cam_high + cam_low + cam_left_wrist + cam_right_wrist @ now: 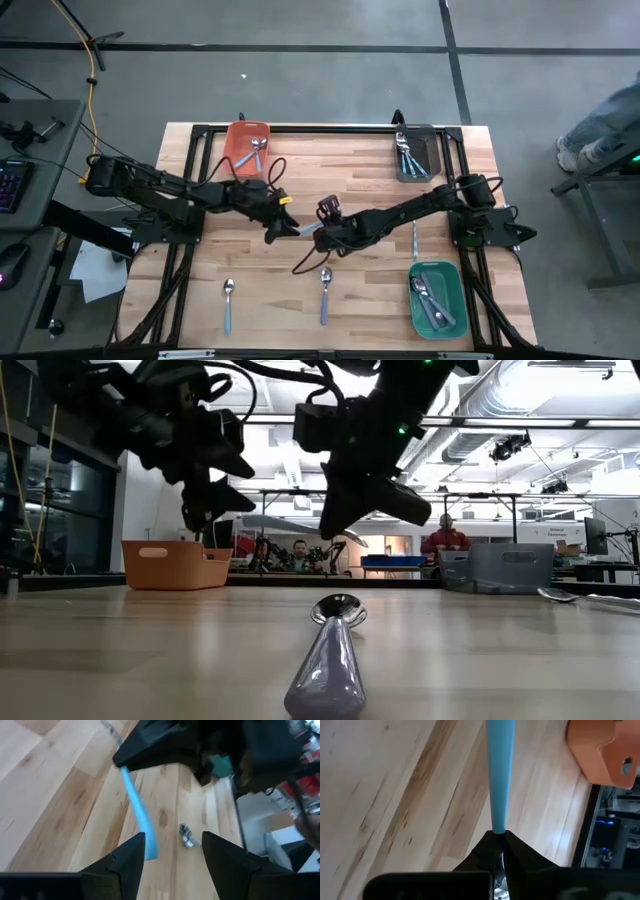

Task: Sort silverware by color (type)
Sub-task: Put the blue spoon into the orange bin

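Right gripper [322, 232] is clamped on the head end of a light-blue-handled utensil [498, 775] above table centre. Handle's long axis points toward the left gripper [276, 230], whose fingers stand apart just beside the free handle tip; left arm is nearer it.

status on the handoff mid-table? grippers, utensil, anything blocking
Right gripper shut on blue-handled utensil, held above mid-table. Left gripper open at the handle's free end, not gripping. Two spoons lie on the near table, clear of both arms.
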